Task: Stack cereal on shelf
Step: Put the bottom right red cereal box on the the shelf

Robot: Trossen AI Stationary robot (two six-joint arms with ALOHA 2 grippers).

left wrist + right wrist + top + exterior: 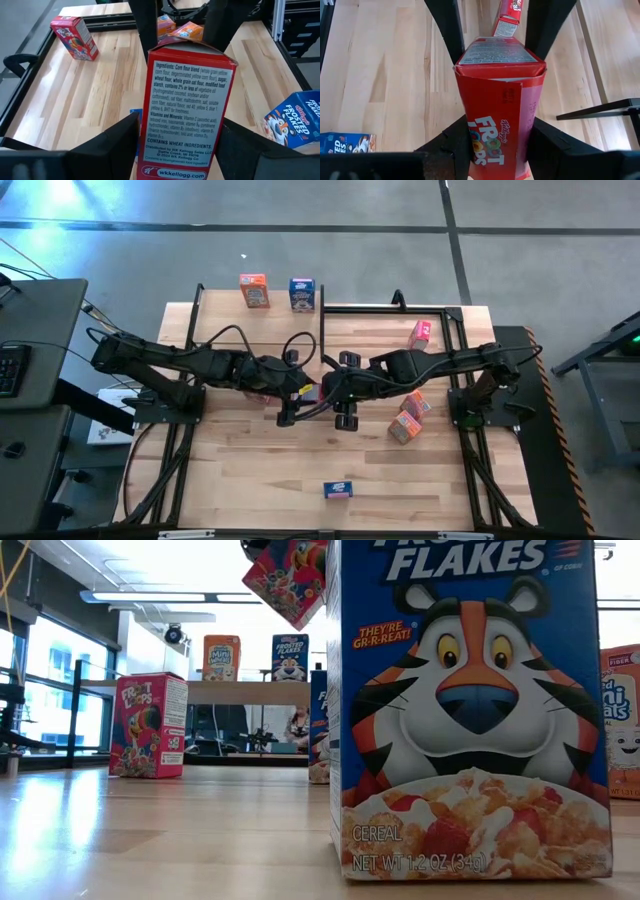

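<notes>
Nearby, both grippers, left (177,145) and right (492,145), clamp one red Froot Loops box (497,100) over the table (250,470), a blue box (338,489) apart.

Bright daylight enters from the windows (40,690) in the low view; ceiling lamps (150,597) glare, background slightly soft.
</notes>
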